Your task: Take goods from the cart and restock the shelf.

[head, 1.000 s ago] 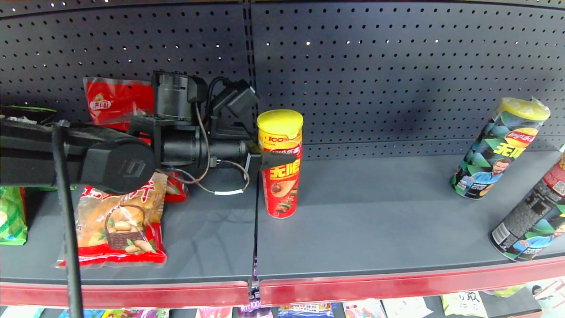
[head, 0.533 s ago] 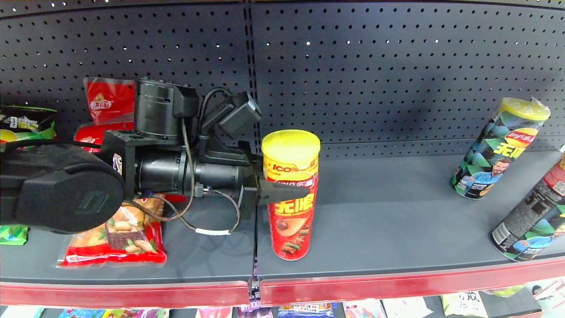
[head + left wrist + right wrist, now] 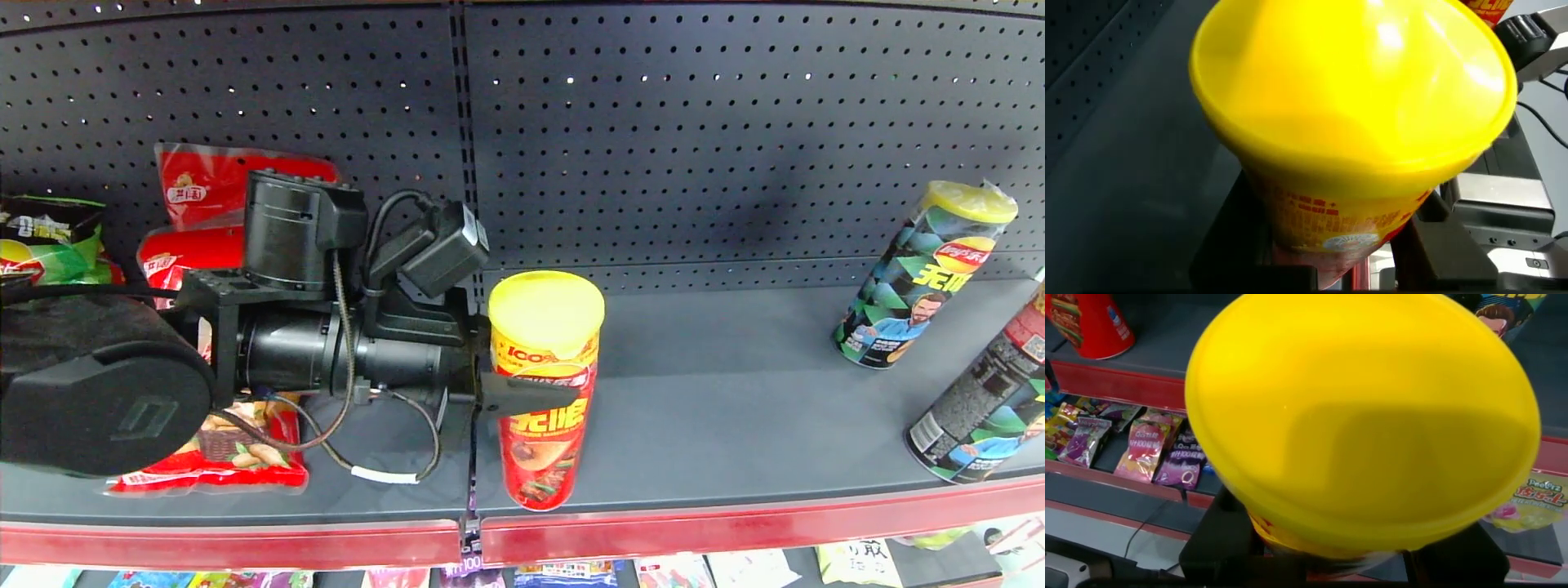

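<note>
A red chip can (image 3: 543,425) with a yellow lid stands upright near the front edge of the grey shelf (image 3: 718,408), close to the seam in the middle. My left gripper (image 3: 543,390) comes in from the left and is shut on its upper body. The left wrist view looks down on that lid (image 3: 1355,90), with my left gripper (image 3: 1331,253) clamped around the can below it. My right gripper (image 3: 1331,563) is shut on another yellow-lidded can (image 3: 1364,416). A dark tilted can (image 3: 980,400) shows at the right edge of the shelf.
A green-blue chip can (image 3: 922,273) leans at the back right. Snack bags crowd the left: a peanut bag (image 3: 245,461), a red bag (image 3: 204,184), a green bag (image 3: 49,245). A red lip (image 3: 735,523) edges the shelf front. Free room lies between the cans.
My left gripper has carried the red can from the back of the shelf forward to its front edge and slightly right. The cans on the right have not moved.
</note>
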